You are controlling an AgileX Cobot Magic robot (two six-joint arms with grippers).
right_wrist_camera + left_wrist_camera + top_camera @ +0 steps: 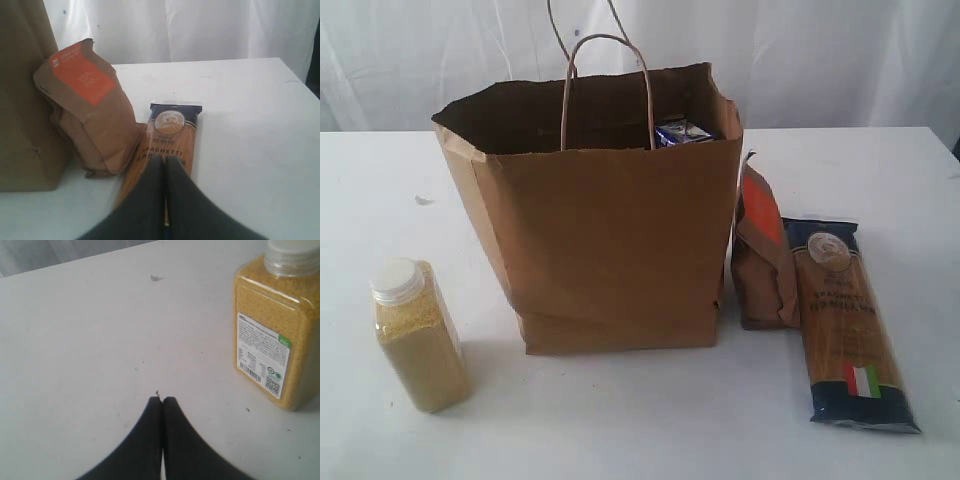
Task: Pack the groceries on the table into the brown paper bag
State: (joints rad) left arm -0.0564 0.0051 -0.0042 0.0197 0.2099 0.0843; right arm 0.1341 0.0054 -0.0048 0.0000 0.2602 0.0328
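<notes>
Exterior view is showing the brown paper bag (610, 250) standing upright mid-table (620, 430), the small blue-white carton (682, 131) peeking from its far-right corner. 3 groceries are sitting outside: brown pouch (763, 250) leaning against the bag's right side, spaghetti pack (850, 320) lying just beside it, yellow-grain bottle (418, 335) standing near-left. Left gripper (162, 401) and right gripper (162, 160) are hovering pressed together, empty. Dragging the spaghetti is risking toppling the pouch.
</notes>
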